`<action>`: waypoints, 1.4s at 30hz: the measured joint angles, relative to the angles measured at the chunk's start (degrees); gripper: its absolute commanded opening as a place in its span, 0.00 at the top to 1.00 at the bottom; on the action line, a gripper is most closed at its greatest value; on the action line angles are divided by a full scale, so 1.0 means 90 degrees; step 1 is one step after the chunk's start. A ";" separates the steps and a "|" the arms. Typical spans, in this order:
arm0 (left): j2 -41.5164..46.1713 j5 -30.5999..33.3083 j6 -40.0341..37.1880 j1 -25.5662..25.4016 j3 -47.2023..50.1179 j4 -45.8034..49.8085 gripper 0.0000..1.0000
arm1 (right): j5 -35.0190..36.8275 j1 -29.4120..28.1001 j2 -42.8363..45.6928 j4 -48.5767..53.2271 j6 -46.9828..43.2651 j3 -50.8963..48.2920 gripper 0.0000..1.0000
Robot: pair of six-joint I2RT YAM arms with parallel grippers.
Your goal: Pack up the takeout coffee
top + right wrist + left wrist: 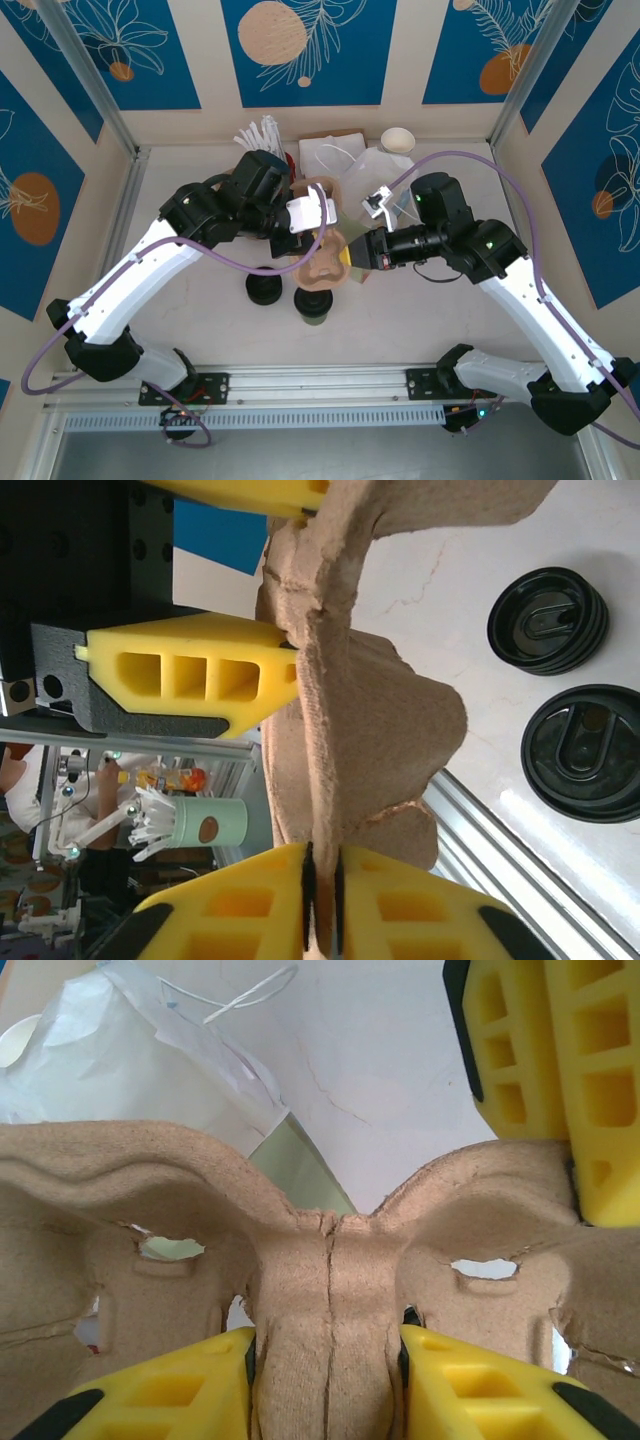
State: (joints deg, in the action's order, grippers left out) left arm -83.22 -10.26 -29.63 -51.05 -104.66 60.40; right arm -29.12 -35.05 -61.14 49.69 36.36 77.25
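On the white table (420, 310), coffee cup (315, 305) upright just beside a stack of black lids (264, 290), near a raised cardboard carrier (325, 262) pinched at its middle ridge by the left gripper (328, 1360) and at its edge by the right gripper (322, 880).

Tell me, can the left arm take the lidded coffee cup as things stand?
Probably not. The left pincer is shut on the pulp cup carrier, which the right pincer grips too. The lidded coffee cup stands on the table nearby; only that full grip seems to hinder it.
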 measured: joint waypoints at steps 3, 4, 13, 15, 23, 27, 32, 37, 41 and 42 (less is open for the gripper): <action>-0.0002 0.0000 0.0029 0.0000 -0.0012 0.0005 0.64 | 0.0066 0.0104 0.0097 0.0114 -0.0032 0.0000 0.61; -0.0010 0.0000 0.0046 0.0000 -0.0032 0.0010 0.64 | 0.0080 0.0151 0.0148 0.0151 -0.0049 0.0005 0.59; -0.0151 0.0002 0.0085 0.0000 -0.0245 -0.0039 0.63 | 0.0935 0.0974 0.0636 0.0695 -0.0163 0.0291 0.48; -0.0211 0.0000 0.0090 0.0000 -0.0311 -0.0024 0.63 | 0.1668 0.1086 0.0741 0.0848 -0.0136 0.0308 0.47; -0.0376 -0.0039 0.0209 0.0000 -0.0644 -0.0056 0.63 | 0.3767 0.1484 0.0231 0.1246 -0.0119 0.0588 0.40; -0.0403 -0.0085 0.0253 0.0000 -0.0695 -0.0100 0.63 | 0.4048 0.1695 -0.0364 0.1190 -0.0121 0.0760 0.39; -0.0452 -0.0146 0.0255 0.0000 -0.0806 -0.0112 0.63 | 0.4204 0.1834 -0.0916 0.1088 -0.0119 0.0872 0.39; -0.0520 -0.0197 0.0279 0.0000 -0.0930 -0.0117 0.63 | 0.4182 0.1967 -0.1214 0.0908 -0.0119 0.0877 0.40; -0.0568 -0.0328 0.0347 0.0000 -0.1035 -0.0148 0.63 | 0.4031 0.2064 -0.1372 0.0748 -0.0119 0.0877 0.41; -0.0568 -0.0369 0.0367 0.0000 -0.1047 -0.0165 0.63 | 0.4012 0.2069 -0.1421 0.0724 -0.0119 0.0877 0.41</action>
State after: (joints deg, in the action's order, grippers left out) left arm -88.33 -13.58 -26.33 -51.05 -114.08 58.92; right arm 6.98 -16.43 -73.93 56.21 35.29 85.14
